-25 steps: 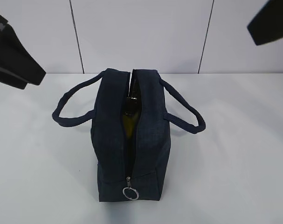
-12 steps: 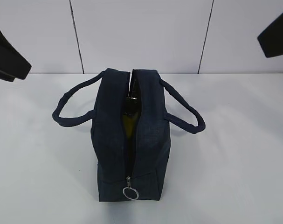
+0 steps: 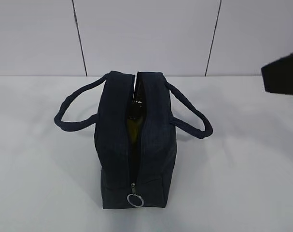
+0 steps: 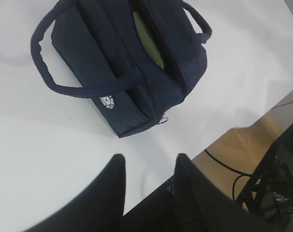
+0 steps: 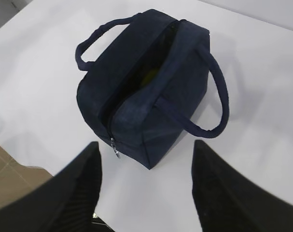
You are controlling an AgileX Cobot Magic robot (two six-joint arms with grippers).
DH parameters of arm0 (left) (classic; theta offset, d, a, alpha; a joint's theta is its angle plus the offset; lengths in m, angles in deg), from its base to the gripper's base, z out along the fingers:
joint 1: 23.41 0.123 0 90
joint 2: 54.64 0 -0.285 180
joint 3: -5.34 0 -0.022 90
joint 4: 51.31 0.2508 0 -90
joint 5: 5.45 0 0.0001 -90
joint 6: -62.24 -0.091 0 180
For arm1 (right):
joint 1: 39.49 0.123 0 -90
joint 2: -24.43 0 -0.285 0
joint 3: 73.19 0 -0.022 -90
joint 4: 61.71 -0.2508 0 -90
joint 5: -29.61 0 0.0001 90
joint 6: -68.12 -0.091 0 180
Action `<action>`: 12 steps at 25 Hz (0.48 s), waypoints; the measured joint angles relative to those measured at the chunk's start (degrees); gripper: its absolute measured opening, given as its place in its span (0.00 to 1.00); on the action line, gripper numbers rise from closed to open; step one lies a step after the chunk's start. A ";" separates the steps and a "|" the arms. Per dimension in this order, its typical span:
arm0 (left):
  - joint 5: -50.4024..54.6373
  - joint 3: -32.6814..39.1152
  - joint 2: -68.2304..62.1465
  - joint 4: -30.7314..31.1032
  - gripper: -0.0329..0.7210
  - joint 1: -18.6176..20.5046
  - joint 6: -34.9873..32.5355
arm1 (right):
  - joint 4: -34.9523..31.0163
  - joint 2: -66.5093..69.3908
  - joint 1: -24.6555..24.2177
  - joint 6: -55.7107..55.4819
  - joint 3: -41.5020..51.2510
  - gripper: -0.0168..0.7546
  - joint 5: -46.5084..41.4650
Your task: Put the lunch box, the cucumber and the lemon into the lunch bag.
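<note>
the bag (image 3: 136, 140) stands on the white bench (image 3: 243, 159), zipper parted over the cucumber (image 3: 133, 126) inside, both the left gripper (image 4: 148, 166) and right gripper (image 5: 146, 157) empty, jaws apart, above the bench.

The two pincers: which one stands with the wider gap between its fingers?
The right pincer. In its wrist view its dark fingers stand far apart, both empty. The left pincer shows a narrower gap, also holding nothing, above the table beside the lunch bag.
</note>
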 joint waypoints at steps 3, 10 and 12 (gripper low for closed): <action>0.26 0.70 3.83 0.08 0.37 0.00 0.08 | -3.98 -3.99 0.00 5.57 6.01 0.58 6.37; 0.81 0.70 6.30 -0.28 0.37 0.00 1.55 | -13.70 -6.94 0.00 23.62 16.90 0.58 15.17; 0.81 0.70 6.30 -0.28 0.37 0.00 1.70 | -19.69 -6.94 0.00 32.10 19.82 0.58 17.08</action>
